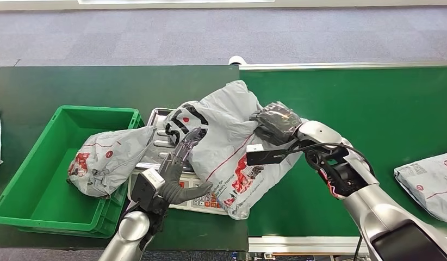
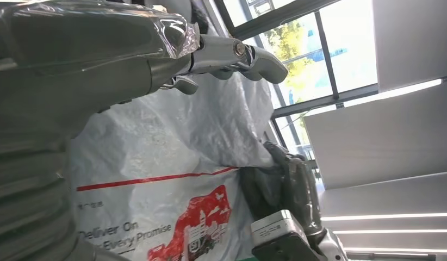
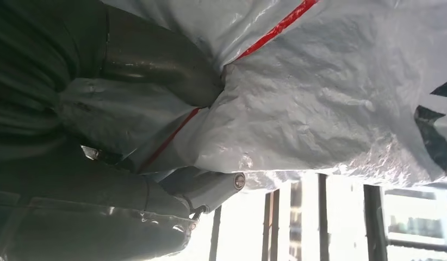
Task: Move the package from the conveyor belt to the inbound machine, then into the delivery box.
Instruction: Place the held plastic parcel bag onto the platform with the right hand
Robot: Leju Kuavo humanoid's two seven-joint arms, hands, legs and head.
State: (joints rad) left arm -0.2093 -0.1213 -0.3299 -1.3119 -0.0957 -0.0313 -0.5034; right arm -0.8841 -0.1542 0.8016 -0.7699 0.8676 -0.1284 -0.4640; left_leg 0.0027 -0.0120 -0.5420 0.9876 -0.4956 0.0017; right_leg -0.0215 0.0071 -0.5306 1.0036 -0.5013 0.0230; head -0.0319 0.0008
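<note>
Lying over the weighing scale in the middle of the dark green surface, the grey courier package reaches right onto the green conveyor belt. The right robot hand grips its right edge, with the thumb pressed into the plastic. The left robot hand has its fingers spread and touching the near left side of the package, gripping nothing. A second grey package rests on the right rim of the green crate. Another package lies far right on the belt.
</note>
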